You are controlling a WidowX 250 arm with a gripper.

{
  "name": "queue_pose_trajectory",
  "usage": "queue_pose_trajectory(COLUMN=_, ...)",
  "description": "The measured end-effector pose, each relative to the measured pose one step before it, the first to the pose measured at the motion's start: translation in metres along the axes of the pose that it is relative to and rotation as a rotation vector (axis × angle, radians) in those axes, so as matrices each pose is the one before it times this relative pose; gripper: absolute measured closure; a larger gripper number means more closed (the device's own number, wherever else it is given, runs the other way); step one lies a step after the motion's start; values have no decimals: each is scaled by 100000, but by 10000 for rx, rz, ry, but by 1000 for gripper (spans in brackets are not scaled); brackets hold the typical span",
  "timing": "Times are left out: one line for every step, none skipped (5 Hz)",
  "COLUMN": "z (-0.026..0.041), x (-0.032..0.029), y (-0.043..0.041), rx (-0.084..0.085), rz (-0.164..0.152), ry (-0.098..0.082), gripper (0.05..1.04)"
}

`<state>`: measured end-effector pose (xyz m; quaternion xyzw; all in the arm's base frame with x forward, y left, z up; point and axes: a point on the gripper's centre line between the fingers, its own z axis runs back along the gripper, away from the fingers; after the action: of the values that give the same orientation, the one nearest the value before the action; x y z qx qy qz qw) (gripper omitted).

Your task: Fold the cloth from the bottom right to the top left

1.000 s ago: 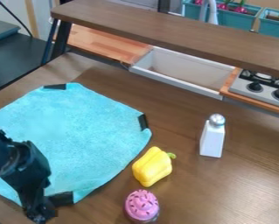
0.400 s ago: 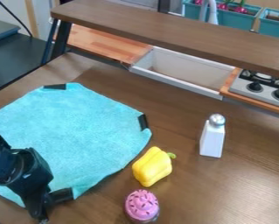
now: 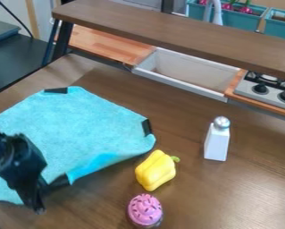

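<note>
At the frame's lower left, my fingers (image 3: 35,199) pinch the lower edge of the cloth (image 3: 79,125), which spans the left; lift step under way, next requiring an upper-left carry.

The cloth (image 3: 85,127) looks soft and fuzzy. The desk (image 3: 228,192) is smooth wood. The yellow pepper (image 3: 154,172) looks like smooth, shiny plastic.

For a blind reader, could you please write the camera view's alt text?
A black robot pincer at the near corner of a turquoise cloth, mostly flat on a brown table with near edge partly raised; to the right, a yellow pepper, pink cupcake and white shaker.
</note>
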<state>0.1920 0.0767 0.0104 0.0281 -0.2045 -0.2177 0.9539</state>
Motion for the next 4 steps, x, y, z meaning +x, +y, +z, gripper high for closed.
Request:
queue_pose_trajectory(z=2133, x=1487, y=2750, rx=5, rz=744, ry=-262, gripper=1029)
queue_pose_trajectory(z=1600, x=1668, y=3500, rx=-39, rz=466, ry=170, gripper=1030)
queue_pose_trajectory(z=-477, x=931, y=2880, rx=-135, rz=-335, ry=556, gripper=1031)
queue_pose_trajectory(z=-1115, x=720, y=3044, rx=209, rz=-608, ry=963, gripper=1031)
